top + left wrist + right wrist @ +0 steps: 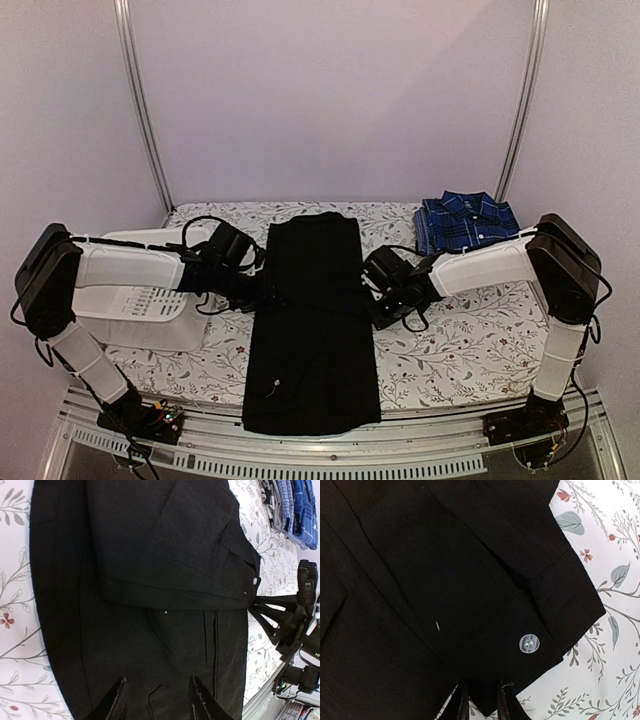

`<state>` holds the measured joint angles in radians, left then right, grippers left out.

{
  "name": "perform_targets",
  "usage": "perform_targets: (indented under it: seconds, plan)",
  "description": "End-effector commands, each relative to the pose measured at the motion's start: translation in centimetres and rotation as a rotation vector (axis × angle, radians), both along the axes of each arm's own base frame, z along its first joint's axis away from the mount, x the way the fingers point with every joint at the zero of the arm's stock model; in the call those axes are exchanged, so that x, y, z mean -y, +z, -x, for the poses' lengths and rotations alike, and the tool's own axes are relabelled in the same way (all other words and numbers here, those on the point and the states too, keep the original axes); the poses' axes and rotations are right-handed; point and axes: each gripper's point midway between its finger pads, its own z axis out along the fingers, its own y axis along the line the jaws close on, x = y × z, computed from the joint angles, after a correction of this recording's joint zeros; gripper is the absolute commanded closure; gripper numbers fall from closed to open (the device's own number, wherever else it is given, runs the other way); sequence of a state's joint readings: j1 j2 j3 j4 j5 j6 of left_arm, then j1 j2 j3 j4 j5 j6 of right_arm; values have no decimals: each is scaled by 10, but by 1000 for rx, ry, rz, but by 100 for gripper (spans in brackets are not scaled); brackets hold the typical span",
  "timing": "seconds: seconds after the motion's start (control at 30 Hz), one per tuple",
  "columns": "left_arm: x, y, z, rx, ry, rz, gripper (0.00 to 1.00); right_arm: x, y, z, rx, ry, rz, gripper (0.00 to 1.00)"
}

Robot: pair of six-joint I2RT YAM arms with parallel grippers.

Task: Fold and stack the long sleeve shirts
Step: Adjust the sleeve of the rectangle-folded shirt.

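Note:
The black long sleeve shirt [312, 330] lies as a long narrow strip down the middle of the table, its sleeves folded in. The blue plaid shirt [465, 220] sits folded at the back right, also seen in the left wrist view [296, 510]. My left gripper [262, 290] is at the black shirt's left edge, its jaws apart over the cloth [157, 678] with only a small pucker between them. My right gripper [372, 292] is at the right edge, its fingers drawn close on a corner of the black cloth [484, 687], just below a pale cuff button [528, 643].
A white slotted basket [140, 305] lies on the left, under my left arm. The floral table cover [480, 340] shows bare on the right. Metal frame posts [145, 110] stand at the back corners.

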<state>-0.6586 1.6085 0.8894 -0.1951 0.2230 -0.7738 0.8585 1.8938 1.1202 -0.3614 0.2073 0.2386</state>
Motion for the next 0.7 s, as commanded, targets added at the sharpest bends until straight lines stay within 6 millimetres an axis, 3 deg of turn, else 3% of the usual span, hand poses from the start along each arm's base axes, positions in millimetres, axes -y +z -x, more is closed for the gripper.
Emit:
perform_targets:
  seconds: [0.0, 0.13, 0.27, 0.47, 0.67]
  plan:
    - [1, 8, -14, 30, 25, 17, 60, 1, -14, 5, -31, 20, 34, 87]
    - [0, 8, -17, 30, 37, 14, 61, 0, -10, 7, -36, 19, 22, 100]
    - [-1, 8, -18, 33, 46, 12, 62, -4, 6, 7, -41, 13, -7, 100]
    - [-2, 10, -20, 42, 56, 13, 63, -17, 48, 11, -63, -2, -109, 100]
    - [-7, 10, -22, 43, 78, 6, 63, -27, 68, 28, -132, -14, -180, 100]
